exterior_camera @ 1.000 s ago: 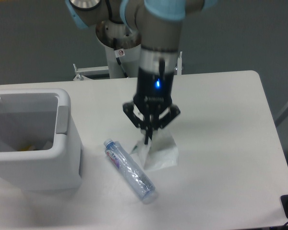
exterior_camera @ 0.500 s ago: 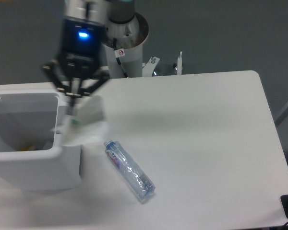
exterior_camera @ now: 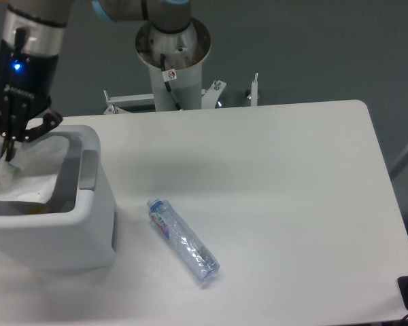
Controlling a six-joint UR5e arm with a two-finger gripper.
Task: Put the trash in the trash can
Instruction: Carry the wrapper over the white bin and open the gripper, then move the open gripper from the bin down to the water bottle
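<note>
The arm reaches in from the upper left, its grey wrist section pointing down at a slant with a small blue light (exterior_camera: 15, 66) glowing on the black housing just above the pincer (exterior_camera: 10, 153). The pincer hangs over the open mouth of the trash can (exterior_camera: 88, 224), its dark fingers drawn together to a narrow point and pinched on the top of the crumpled white wrapper (exterior_camera: 28, 173). The wrapper dangles from that grip and spreads out below it, its lower part already inside the bin's opening, resting against the inner wall or floor; I cannot tell which. A bit of something yellowish shows at the bottom of the bin beside it.

The trash can sits at the left edge of the white counter (exterior_camera: 292, 204), a grey tab (exterior_camera: 87, 170) on the side facing the middle. The crushed clear bottle (exterior_camera: 183, 240) lies on its side on the counter, near the bin's right side but not touching it, its blue-capped end toward the bin and its other end angled toward the near right. It carries a blue and reddish label, but the print is too small and blurred to read.

Behind the counter stands the arm's round pedestal (exterior_camera: 171, 58), with a small white sticker bearing a red mark whose wording I cannot make out.
</note>
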